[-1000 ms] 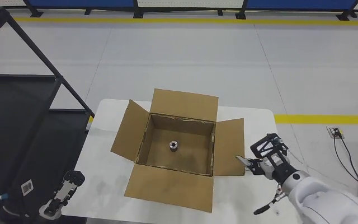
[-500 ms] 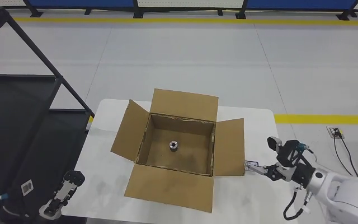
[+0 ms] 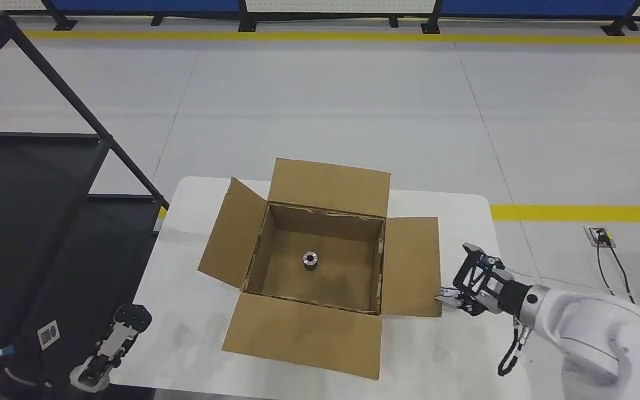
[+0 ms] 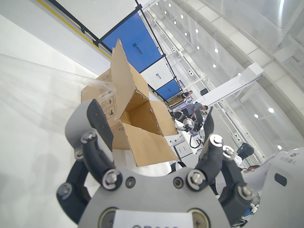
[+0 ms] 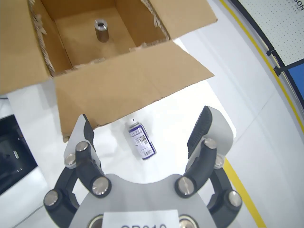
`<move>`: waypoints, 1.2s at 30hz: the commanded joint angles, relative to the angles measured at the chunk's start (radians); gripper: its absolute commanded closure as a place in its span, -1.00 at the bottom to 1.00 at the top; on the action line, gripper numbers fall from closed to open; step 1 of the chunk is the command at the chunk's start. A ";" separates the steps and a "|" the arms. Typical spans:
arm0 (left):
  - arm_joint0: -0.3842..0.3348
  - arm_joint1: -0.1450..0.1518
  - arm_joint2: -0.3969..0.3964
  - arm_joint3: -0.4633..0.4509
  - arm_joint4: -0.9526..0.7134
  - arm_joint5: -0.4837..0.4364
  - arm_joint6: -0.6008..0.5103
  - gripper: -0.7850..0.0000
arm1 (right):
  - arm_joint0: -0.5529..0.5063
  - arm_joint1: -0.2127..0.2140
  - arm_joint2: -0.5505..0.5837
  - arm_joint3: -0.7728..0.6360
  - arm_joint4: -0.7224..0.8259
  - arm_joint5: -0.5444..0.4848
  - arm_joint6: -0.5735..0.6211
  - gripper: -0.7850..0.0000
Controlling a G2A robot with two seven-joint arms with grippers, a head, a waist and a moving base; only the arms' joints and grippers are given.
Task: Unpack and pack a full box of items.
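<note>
1. Cardboard box stands open in the middle of the white table, with all four flaps folded outward. Its near flap slopes out toward the robot's side of the table.
2. The left gripper is raised above the table's near left edge, well apart from the box. Its fingers are spread wide with nothing between them. In its wrist view it points toward the box's left side and the raised left flap.
3. The right gripper hovers over the table on the box's right side, just beyond the outer edge of the right flap. Its jaws gape wide and grip nothing.
4. A small spray can lies on its side on the bare table, below the right gripper and apart from both its fingers. It has a blue-and-white label, and its white cap points toward the right flap, close to that flap's edge but not under it.
5. Inside the box, a short grey metal cylinder stands upright on the cardboard floor, roughly central and clear of all four walls. Its hollow top faces up.
6. The far flap tilts away from the robot past the box's back wall.
7. Left of the table stands a black rack.
8. Beyond the table the pale floor carries a yellow line, with blue panels along the far edge of the room.
</note>
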 commanded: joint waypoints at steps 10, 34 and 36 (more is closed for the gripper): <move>0.000 0.000 0.000 0.000 0.000 0.000 0.000 -1.00 | 0.053 0.193 -0.055 0.160 0.146 0.002 -0.245 -1.00; 0.000 0.000 0.000 0.000 0.000 0.000 0.000 -1.00 | 0.251 0.399 -0.478 0.533 -0.185 0.002 -0.575 -1.00; 0.000 0.000 0.000 0.000 0.000 0.000 0.000 -1.00 | 0.287 0.398 -0.529 0.572 -0.200 0.002 -0.600 -1.00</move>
